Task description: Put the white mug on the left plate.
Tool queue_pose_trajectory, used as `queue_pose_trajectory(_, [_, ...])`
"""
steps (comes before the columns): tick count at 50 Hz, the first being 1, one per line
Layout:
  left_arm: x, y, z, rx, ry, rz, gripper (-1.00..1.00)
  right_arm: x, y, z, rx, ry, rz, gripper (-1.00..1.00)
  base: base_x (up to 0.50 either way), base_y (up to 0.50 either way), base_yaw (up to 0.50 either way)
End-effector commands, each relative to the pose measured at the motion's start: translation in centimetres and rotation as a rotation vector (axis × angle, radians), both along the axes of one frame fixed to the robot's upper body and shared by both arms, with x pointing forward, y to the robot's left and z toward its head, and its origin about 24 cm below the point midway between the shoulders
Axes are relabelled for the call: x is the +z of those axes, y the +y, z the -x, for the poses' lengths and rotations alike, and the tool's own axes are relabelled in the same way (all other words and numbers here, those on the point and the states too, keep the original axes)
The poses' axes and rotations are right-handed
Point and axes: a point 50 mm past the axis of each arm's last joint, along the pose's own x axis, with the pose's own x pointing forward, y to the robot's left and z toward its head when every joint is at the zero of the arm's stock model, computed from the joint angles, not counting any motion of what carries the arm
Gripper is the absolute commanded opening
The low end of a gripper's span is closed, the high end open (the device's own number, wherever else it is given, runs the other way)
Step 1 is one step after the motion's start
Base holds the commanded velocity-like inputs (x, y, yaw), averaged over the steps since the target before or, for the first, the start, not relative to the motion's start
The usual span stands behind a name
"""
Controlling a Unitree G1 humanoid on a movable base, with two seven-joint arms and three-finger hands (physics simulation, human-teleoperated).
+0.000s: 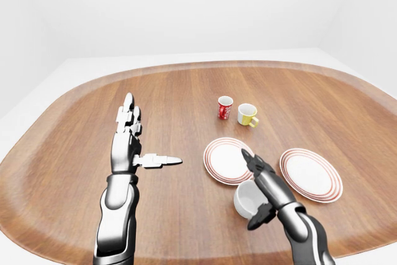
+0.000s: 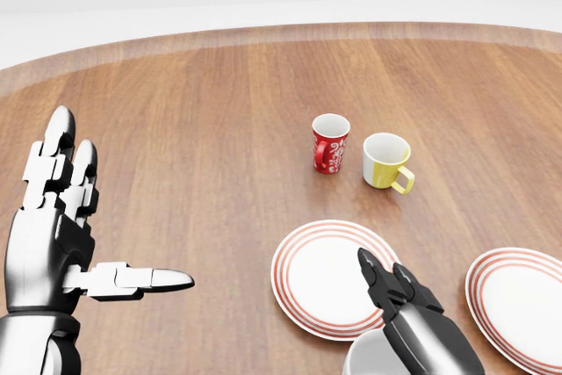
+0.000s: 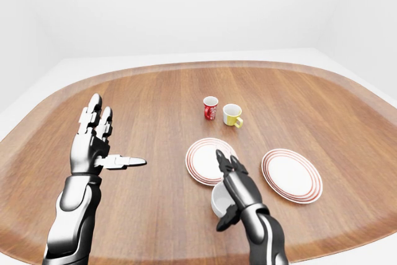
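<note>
Left-eye view gives the best look at this one. Everything sits on a big rounded wooden table (image 1: 186, 97), and I'll place stuff relative to the left plate (image 1: 221, 156), the white one with red rings around the rim.

The white mug (image 1: 246, 198) is standing upright just below that plate in the view, right next to its lower edge, maybe slightly overlapping the rim but I honestly can't tell if they touch. It's on the table, not on the plate.

The right hand (image 1: 259, 185) is up against the mug's right side. Its fingers stretch up over the plate's lower right edge, and the thumb hooks down below the mug. Looks like it's cupping the mug, though I can't tell if it's actually got a tight grip on it.

The left hand (image 1: 128, 144) is well off to the left of the plate, held above the table, spread wide: fingers straight up, thumb sticking out sideways toward the plate. Nothing in it.

Above the plate in the view there's a red patterned mug (image 1: 225, 108) and just to its right a yellow and white mug (image 1: 247, 115). A second red-ringed plate (image 1: 311, 174) lies off to the right of the left plate
</note>
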Motion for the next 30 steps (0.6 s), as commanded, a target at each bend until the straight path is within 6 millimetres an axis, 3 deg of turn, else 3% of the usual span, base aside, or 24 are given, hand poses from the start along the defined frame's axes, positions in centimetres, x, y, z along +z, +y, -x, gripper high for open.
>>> queue_pose_trajectory(1, [0.1,0.0,0.0,0.0,-0.002,0.0,1.0,-0.1,-0.2,-0.3,-0.001,0.003,0.009,1.0,0.0,0.0,0.0])
queue_pose_trajectory(30, [0.2,0.0,-0.1,0.001,-0.008,0.001,1.0,-1.2,-0.4,-1.3,0.004,0.026,0.022,1.0,0.0,0.0,0.0])
